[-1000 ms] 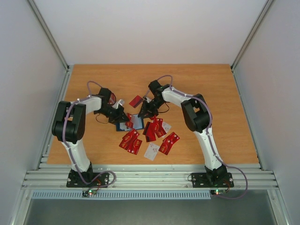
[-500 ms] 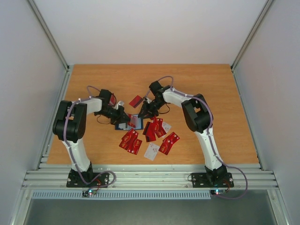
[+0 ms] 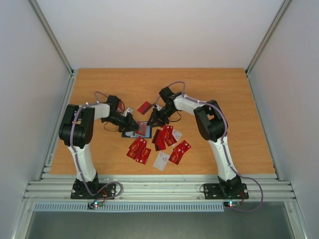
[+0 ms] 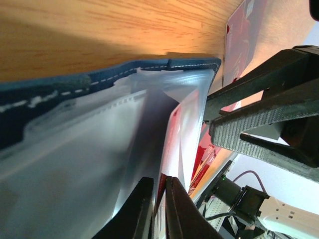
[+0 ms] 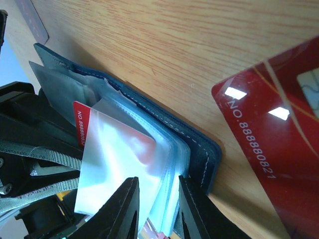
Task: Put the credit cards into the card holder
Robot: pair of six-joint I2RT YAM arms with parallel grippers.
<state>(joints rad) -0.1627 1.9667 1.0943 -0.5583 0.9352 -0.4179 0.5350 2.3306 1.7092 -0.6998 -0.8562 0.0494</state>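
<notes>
while the blue wallet (image 3: 130,133) lies open mid-table (image 3: 224,99) beside loose cards (image 3: 164,139), the left gripper (image 4: 159,185) narrowly pinches a red card (image 5: 81,124) in a sleeve; the right gripper (image 5: 157,188) is held partly open at the clear sleeves.

Table (image 3: 99,84): wood-grain top, orange-brown, rectangular. Enclosure walls (image 3: 159,30): plain white, standing on three sides. Aluminium rails (image 3: 159,185): silver, ribbed, along the table's near edge.

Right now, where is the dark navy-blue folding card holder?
In the top view the card holder lies open left of centre, between the left gripper and the right gripper, beyond the red credit cards.
</notes>
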